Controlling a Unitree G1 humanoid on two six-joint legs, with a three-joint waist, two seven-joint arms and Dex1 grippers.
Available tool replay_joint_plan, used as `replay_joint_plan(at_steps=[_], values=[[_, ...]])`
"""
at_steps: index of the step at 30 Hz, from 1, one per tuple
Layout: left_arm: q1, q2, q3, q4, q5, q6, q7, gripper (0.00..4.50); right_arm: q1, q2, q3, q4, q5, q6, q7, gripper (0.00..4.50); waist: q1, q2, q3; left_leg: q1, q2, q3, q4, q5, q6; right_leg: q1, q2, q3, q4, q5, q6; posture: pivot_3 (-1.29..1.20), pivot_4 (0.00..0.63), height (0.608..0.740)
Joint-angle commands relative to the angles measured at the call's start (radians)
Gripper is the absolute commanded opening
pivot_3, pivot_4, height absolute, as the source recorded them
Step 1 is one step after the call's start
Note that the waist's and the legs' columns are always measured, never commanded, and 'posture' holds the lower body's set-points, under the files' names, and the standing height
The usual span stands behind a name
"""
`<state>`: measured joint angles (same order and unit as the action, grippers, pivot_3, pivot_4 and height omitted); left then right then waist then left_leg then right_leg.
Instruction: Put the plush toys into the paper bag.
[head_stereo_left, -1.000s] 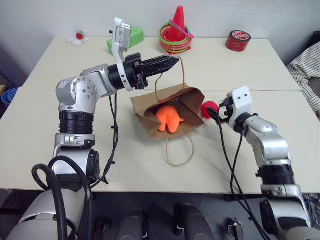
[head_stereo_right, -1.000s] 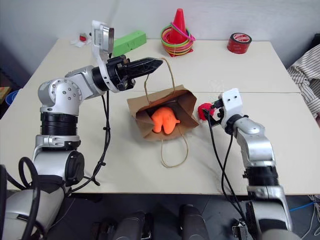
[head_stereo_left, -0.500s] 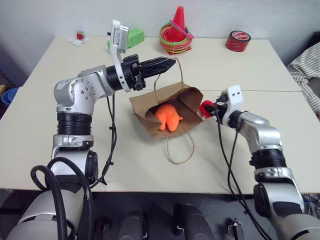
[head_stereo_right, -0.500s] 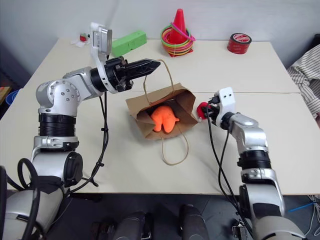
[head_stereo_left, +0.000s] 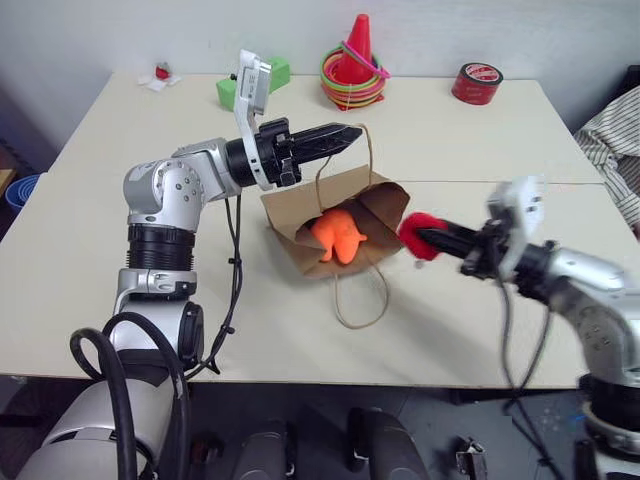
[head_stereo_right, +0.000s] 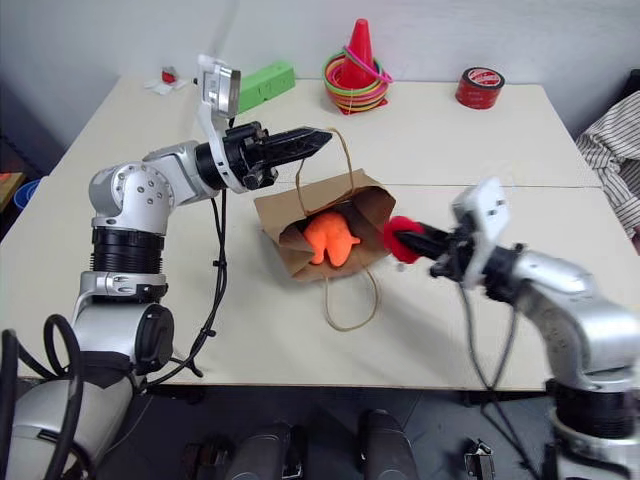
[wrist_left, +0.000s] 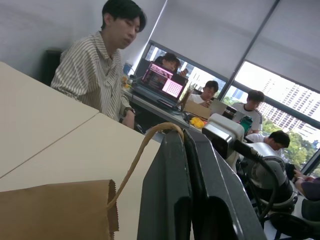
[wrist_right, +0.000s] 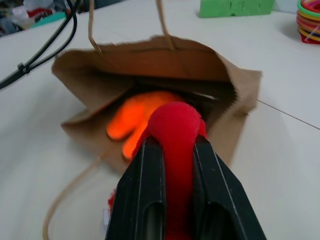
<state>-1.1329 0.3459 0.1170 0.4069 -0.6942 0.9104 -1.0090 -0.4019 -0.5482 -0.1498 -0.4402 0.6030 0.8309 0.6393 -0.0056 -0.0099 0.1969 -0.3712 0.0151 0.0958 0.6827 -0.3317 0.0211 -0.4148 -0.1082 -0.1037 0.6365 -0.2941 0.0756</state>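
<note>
Pale tabletop (head_stereo_left: 120, 250) in an office, people at desks behind it, with a cone (head_stereo_left: 357, 48), tape roll (head_stereo_left: 476, 81) and green block (head_stereo_left: 262, 78) parked along the far edge. Mid-table sits the bag (head_stereo_left: 375, 205), lying tipped with its mouth facing the robot. The orange toy (head_stereo_left: 337, 237) is already inside, just within the opening.

The left claw (head_stereo_left: 340, 135) is pinched shut on the bag's upper handle (head_stereo_left: 352, 150), holding that loop up so the mouth gapes. The other handle lies slack on the tabletop. The right claw (head_stereo_left: 432, 238) is clamped on the red toy (head_stereo_left: 418, 234), squashing it a bit between the fingers (wrist_right: 150, 200), and has it off the table just beside the bag's right edge.

So I'd say we're on the second toy, carry phase. Next move looks like swinging the red one across in front of the opening, pushing it in next to the orange one, then letting go. The mouth isn't huge, and the paper edge could catch the claw.
</note>
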Motion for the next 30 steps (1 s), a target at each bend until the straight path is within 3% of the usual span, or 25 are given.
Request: replay_joint_plan(at_steps=[1,7,12,15,18,23,24,27,30], values=[[-0.036,-0.004,0.006,-0.024,-0.022,0.011,-0.018,0.0,-0.071,0.106,0.112,0.037,-0.138,-0.061,-0.18,0.16,0.002,0.0,0.0,0.0,0.0,0.0,0.0,0.0,0.0,0.0,0.0,0.0,0.0,0.0,0.0,0.0,0.15,0.74],[-0.049,-0.006,0.005,-0.031,-0.041,0.053,-0.032,0.0,-0.186,0.232,0.248,0.258,-0.338,-0.184,-0.318,0.16,0.005,0.0,0.0,-0.004,-0.003,-0.002,0.0,0.0,0.002,-0.001,-0.001,-0.002,-0.002,0.0,0.0,0.0,0.15,0.74],[-0.04,-0.005,-0.004,-0.05,-0.052,0.089,-0.055,0.0,-0.286,0.337,0.257,0.458,-0.429,-0.306,-0.4,0.16,-0.002,0.0,0.0,-0.005,-0.003,-0.002,0.0,0.0,0.002,-0.002,0.0,-0.003,-0.002,0.0,0.0,0.0,0.15,0.74],[-0.033,-0.009,-0.01,-0.059,-0.055,0.099,-0.065,0.0,-0.384,0.426,0.262,0.708,-0.492,-0.426,-0.471,0.16,-0.015,0.0,0.0,-0.005,-0.002,-0.002,0.0,0.0,0.002,-0.002,0.0,-0.002,-0.002,0.0,0.0,0.0,0.15,0.74],[-0.035,-0.01,-0.007,-0.058,-0.057,0.103,-0.068,0.0,-0.424,0.462,0.244,0.835,-0.544,-0.522,-0.546,0.16,-0.026,0.0,0.0,-0.004,-0.002,-0.002,0.0,0.001,0.002,-0.002,-0.001,-0.002,-0.001,0.0,0.0,0.0,0.15,0.74],[-0.039,-0.008,0.01,-0.045,-0.052,0.086,-0.063,0.0,-0.442,0.475,0.278,0.964,-0.59,-0.595,-0.497,0.16,-0.027,0.0,0.0,-0.005,-0.002,-0.001,-0.001,0.001,0.001,-0.002,-0.001,-0.001,-0.002,0.0,0.0,0.0,0.15,0.74],[-0.039,-0.009,0.012,-0.045,-0.049,0.081,-0.059,0.0,-0.438,0.479,0.272,0.957,-0.582,-0.6,-0.48,0.89,-0.027,0.0,0.0,-0.005,-0.002,-0.001,-0.001,0.001,0.001,-0.002,-0.001,-0.001,-0.001,0.0,0.0,0.0,0.15,0.74],[-0.038,-0.004,0.023,-0.046,-0.045,0.069,-0.046,0.0,-0.426,0.476,0.263,0.856,-0.552,-0.536,-0.417,1.89,-0.028,0.0,0.0,-0.005,-0.001,-0.002,-0.001,0.001,0.001,-0.002,-0.001,-0.001,-0.001,0.0,0.0,0.0,0.15,0.74],[-0.037,0.007,0.042,-0.032,-0.04,0.056,-0.025,0.0,-0.382,0.431,0.252,0.63,-0.452,-0.371,-0.279,2.94,-0.027,0.0,0.0,-0.005,-0.001,-0.002,-0.001,0.001,0.001,-0.002,-0.001,-0.001,-0.001,0.0,0.0,0.0,0.15,0.74]])
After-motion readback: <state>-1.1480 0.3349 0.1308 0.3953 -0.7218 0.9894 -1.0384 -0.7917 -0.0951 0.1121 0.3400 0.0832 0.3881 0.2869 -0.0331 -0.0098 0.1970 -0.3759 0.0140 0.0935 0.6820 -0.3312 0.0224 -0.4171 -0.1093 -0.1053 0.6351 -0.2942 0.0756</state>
